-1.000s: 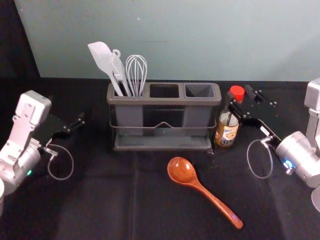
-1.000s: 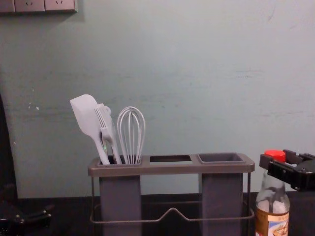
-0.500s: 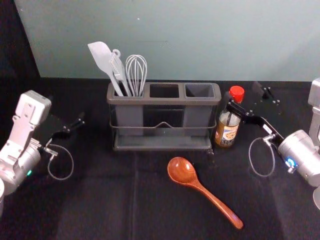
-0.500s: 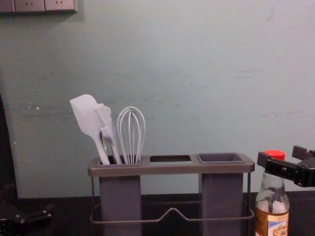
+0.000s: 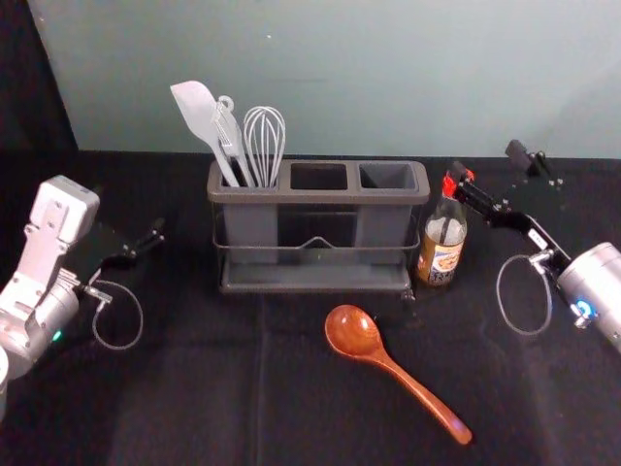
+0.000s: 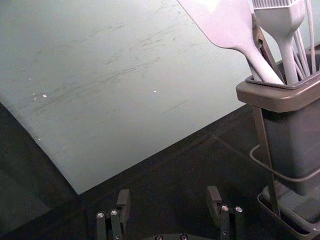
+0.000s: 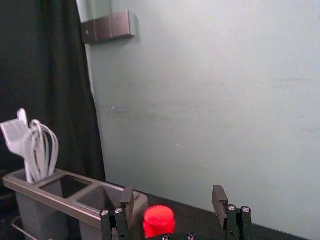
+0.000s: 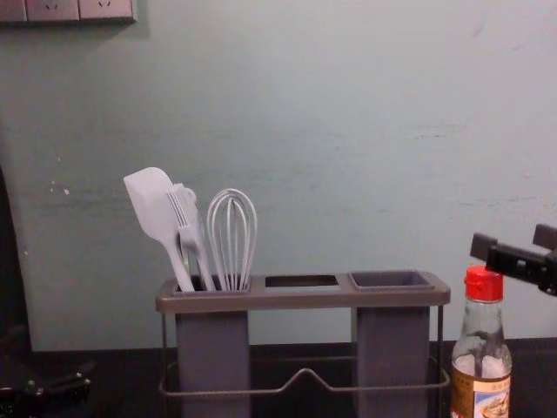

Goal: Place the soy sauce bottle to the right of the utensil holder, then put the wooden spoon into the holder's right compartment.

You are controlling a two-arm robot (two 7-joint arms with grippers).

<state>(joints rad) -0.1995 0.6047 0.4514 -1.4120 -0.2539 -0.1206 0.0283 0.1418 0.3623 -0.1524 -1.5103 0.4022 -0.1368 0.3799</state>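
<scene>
The soy sauce bottle stands upright just right of the utensil holder, its red cap uncovered in the chest view. Near and slightly above the cap is my right gripper, open; in its wrist view the right gripper has the red cap low between its fingers, nearer one of them. The wooden spoon lies in front of the holder, bowl toward it and handle slanting to the near right. My left gripper is parked at the left; in its wrist view the left gripper is open.
A white spatula, a brush and a whisk stand in the holder's left compartment. Its middle and right compartments look empty. A wall rises behind the black table.
My right gripper has moved up and away to the right from the bottle's neck, with its fingers now around cap height or above. The bottle has stayed where it was. My left arm is still.
</scene>
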